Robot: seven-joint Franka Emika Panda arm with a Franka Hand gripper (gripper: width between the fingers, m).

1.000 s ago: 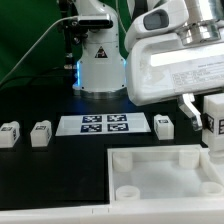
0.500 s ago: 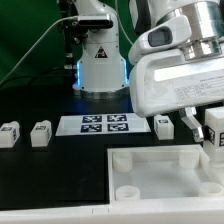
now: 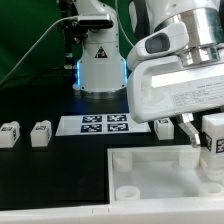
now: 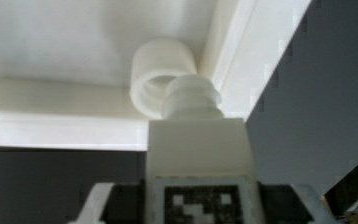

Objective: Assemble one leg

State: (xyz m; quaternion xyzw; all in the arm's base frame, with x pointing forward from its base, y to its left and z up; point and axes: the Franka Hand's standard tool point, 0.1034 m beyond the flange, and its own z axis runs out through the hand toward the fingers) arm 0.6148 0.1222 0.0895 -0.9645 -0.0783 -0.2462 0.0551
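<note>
Wrist view — leg (image 4: 197,150) held inside gripper (image 4: 197,203), tip near socket (image 4: 155,72).

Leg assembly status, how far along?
Done: gripper has one small white tagged plastic leg clamped. In hand: its tip sits at the round corner socket of the large white square piece; seated or not, cannot tell. Left: finishing insertion. Three other legs lie on the table.
</note>
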